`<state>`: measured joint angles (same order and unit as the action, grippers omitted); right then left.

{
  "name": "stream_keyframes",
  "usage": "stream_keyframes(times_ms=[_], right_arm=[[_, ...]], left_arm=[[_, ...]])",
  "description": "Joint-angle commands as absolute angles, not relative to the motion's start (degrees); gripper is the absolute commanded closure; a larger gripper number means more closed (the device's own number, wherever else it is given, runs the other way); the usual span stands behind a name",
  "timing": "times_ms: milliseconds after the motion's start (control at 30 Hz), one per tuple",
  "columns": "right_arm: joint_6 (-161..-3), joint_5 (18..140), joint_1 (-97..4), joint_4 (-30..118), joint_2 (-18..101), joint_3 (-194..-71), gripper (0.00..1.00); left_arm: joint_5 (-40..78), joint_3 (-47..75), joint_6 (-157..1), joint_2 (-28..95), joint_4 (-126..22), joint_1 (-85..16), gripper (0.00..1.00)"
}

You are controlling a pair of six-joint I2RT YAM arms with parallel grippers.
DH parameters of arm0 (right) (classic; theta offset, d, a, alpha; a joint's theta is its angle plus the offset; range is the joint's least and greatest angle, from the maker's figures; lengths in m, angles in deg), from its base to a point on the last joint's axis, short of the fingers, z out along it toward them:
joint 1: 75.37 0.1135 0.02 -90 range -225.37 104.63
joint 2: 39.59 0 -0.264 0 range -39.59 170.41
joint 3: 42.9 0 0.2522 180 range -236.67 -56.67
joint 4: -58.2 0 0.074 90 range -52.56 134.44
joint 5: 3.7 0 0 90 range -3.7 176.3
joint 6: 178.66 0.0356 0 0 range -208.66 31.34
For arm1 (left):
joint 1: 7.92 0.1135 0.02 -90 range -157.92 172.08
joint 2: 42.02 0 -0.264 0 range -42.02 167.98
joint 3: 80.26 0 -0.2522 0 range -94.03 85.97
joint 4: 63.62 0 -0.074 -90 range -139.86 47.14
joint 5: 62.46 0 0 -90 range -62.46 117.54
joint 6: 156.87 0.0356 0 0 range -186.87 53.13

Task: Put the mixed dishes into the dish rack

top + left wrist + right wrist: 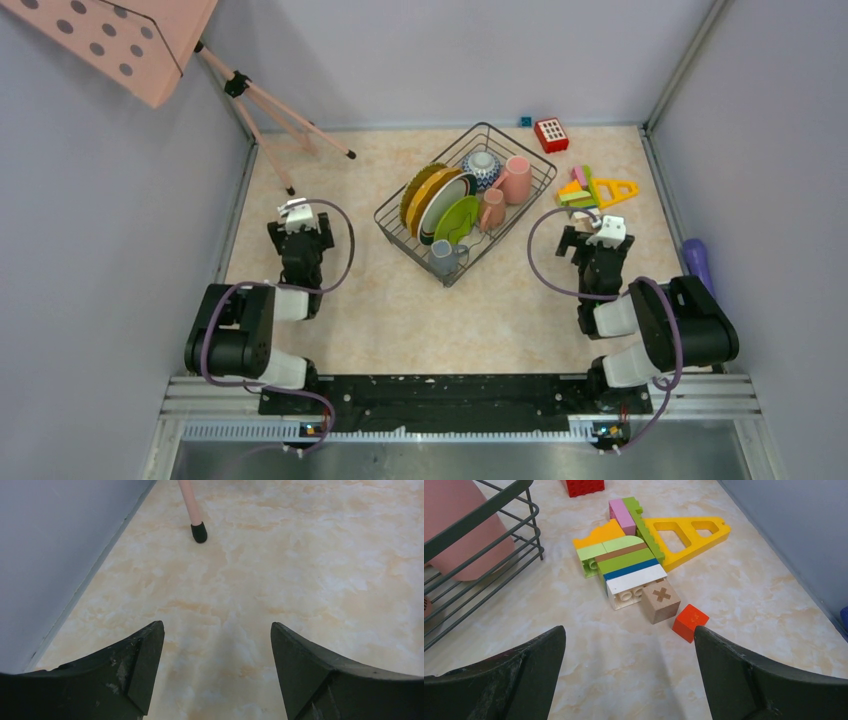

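On the worktop (400,320), at centre and toward the far side, the rack (520,148) is set diagonally; it is seen whole only in the top view. It is made of dark wire with raised sides, and all the dishes are held inside it. The yellow plate (420,190), white plate (442,200) and lime plate (457,218) are stood on edge side by side, in that order from the left. The bowl (482,168) is placed at the far corner, with the pink mug (517,180) just beside it on the right. A small pink mug (491,210) is located in front of these, and the grey mug (444,257) at the near corner.

By the right wrist view, a rack corner and the pink mug's side are shown at left, and the blocks (634,565) are resolved in detail. A wooden cube (660,600) is marked with an X, and a red cube (690,622) lies just beside it. By the left wrist view, only bare worktop, a tripod leg (192,510) and the wall (50,540) are shown.

The left end effector (217,630) is released, with the jaws wide apart and nothing between them. The right end effector (629,632) is likewise released and is held near the blocks.
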<state>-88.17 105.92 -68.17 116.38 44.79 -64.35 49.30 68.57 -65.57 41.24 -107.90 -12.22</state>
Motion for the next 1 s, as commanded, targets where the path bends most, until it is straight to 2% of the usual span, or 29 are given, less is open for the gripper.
stream_keyframes(times_ms=[0, 67, 167, 300, 367, 467, 500, 533, 567, 800, 967], right_arm=[[-88.34, 104.85, -68.86, 119.24, 44.26, -65.08, 0.04], [-88.4, 104.85, -68.85, 119.29, 44.26, -65.02, 0.04], [-88.38, 104.85, -68.84, 119.27, 44.26, -65.02, 0.04], [-88.35, 104.85, -68.84, 119.29, 44.23, -65.01, 0.05], [-88.32, 104.88, -68.86, 119.25, 44.26, -65.06, 0.01], [-88.32, 104.87, -68.82, 119.2, 44.22, -65.1, 0.01], [-88.34, 104.92, -68.85, 119.13, 44.26, -65.1, 0.01], [-88.39, 104.92, -68.82, 119.09, 44.26, -65.1, 0.01], [-88.38, 104.93, -68.83, 119.1, 44.21, -65.15, 0.01], [-88.39, 104.95, -68.85, 118.95, 44.25, -65.19, 0.01], [-88.33, 104.95, -68.84, 119.04, 44.26, -65.19, 0.01]], left_arm=[[41.51, 65.32, -66.7, 41.19, -104.82, -9.81, 0.18], [40.99, 65.06, -66.69, 41.08, -104.34, -9.43, 0.18], [40.71, 65.29, -66.73, 41.04, -104.7, -9.33, 0.33], [40.26, 65.49, -66.73, 40.98, -104.83, -9.27, 0.32], [39.37, 65.36, -66.7, 40.98, -104.61, -9.17, 0.33], [39.22, 65.59, -66.74, 40.81, -104.88, -8.98, 0.37], [39.28, 65.93, -66.73, 40.71, -105.36, -8.99, 0.34], [39.32, 66.12, -66.72, 40.62, -105.62, -9.0, 0.06], [39.25, 66.05, -66.76, 40.66, -105.56, -9.0, 0.02], [38.47, 65.47, -66.7, 40.8, -104.8, -8.69, 0.02], [29.9, 65.94, -66.74, 40.92, -105.11, -5.53, 0.02]])
